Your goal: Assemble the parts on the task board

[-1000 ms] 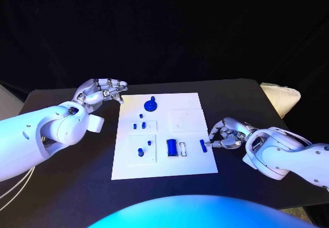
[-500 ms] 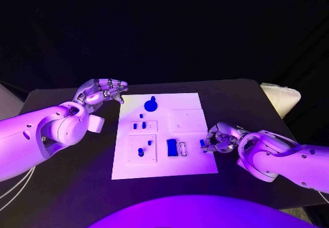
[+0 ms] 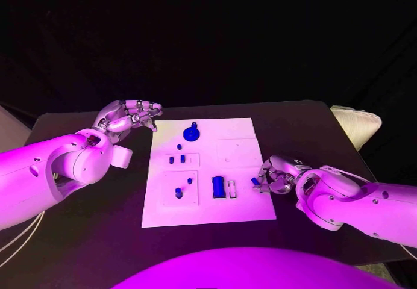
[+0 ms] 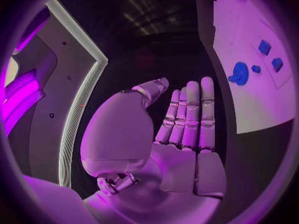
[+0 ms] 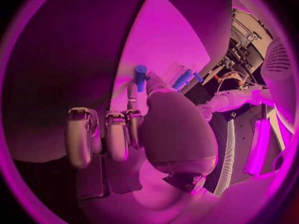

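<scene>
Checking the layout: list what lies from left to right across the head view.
left hand → task board → small blue part pinched by the right hand → pale cushioned object at the table's right edge.

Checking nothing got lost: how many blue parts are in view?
8, perhaps more hidden: round part, dot, pair, two pegs, block, one in right hand.

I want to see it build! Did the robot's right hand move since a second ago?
Yes. The right hand, pinching a small blue part, has edged down and slightly left along the right edge of the task board. The board itself stayed put.
</scene>
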